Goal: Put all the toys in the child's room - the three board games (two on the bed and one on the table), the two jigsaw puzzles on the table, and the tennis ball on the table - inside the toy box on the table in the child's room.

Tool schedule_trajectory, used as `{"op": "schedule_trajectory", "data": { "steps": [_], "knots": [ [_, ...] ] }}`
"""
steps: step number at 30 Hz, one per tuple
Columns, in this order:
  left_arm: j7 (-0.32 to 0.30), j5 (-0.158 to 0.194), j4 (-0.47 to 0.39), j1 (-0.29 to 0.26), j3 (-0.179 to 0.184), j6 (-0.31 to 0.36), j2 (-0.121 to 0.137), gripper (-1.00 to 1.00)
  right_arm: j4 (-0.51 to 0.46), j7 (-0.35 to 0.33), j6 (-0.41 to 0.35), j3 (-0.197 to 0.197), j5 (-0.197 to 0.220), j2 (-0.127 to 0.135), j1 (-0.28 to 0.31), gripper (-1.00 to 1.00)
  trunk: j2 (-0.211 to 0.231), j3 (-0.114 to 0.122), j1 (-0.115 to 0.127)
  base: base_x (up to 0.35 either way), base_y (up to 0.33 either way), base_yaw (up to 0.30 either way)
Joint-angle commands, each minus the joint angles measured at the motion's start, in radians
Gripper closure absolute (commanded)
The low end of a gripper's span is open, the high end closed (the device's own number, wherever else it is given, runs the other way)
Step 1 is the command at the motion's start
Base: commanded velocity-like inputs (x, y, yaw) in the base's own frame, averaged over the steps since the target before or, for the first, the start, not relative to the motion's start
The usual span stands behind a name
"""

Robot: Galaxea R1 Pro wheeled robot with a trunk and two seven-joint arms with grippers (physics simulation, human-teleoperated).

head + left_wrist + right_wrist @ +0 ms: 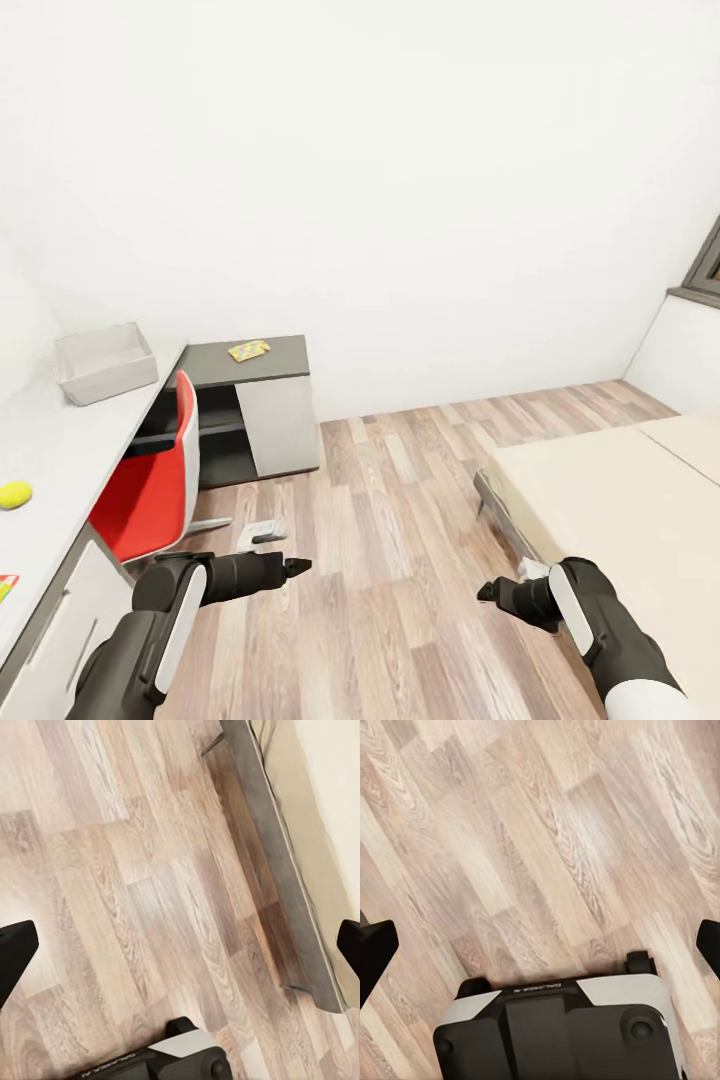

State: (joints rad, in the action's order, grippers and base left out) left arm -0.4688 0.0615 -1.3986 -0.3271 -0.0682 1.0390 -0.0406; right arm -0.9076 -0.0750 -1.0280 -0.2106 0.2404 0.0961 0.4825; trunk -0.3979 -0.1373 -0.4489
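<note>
The light grey toy box (105,362) stands on the long light grey part of the table (60,440) at the left. On the table's dark grey short part lies a jigsaw puzzle (249,350). The tennis ball (15,494) rests near the table's front. A colourful flat corner (5,587) shows at the picture's edge, too cut off to name. The cream bed (620,500) is at the right; its mattress top in view is bare. The board games are out of view. My left gripper (297,567) (180,949) and right gripper (487,592) (540,949) hang open over the wood floor, holding nothing.
A red chair (150,480) is tucked under the table beside the white cabinet front (280,425). Open plank floor (400,520) lies between table and bed. The bed's grey frame (289,877) runs along the floor. A window (705,270) is at the far right.
</note>
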Motion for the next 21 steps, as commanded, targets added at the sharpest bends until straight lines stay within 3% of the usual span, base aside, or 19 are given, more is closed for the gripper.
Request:
{"op": "schedule_trajectory", "data": {
  "steps": [1, 21],
  "knots": [
    [0.001, 0.006, 0.0, -0.001, -0.002, 0.008, -0.001, -1.0, -0.001, -0.008, -0.004, -0.002, -0.006, 0.0, 0.001, -1.0, -0.002, -0.003, -0.001, 0.301, -0.076, 0.195],
    [0.001, 0.005, 0.001, -0.001, -0.002, 0.008, -0.004, -1.0, -0.001, -0.007, -0.004, -0.001, -0.006, 0.001, 0.001, -1.0, -0.002, -0.029, -0.001, 0.321, -0.015, 0.2]
  ]
}}
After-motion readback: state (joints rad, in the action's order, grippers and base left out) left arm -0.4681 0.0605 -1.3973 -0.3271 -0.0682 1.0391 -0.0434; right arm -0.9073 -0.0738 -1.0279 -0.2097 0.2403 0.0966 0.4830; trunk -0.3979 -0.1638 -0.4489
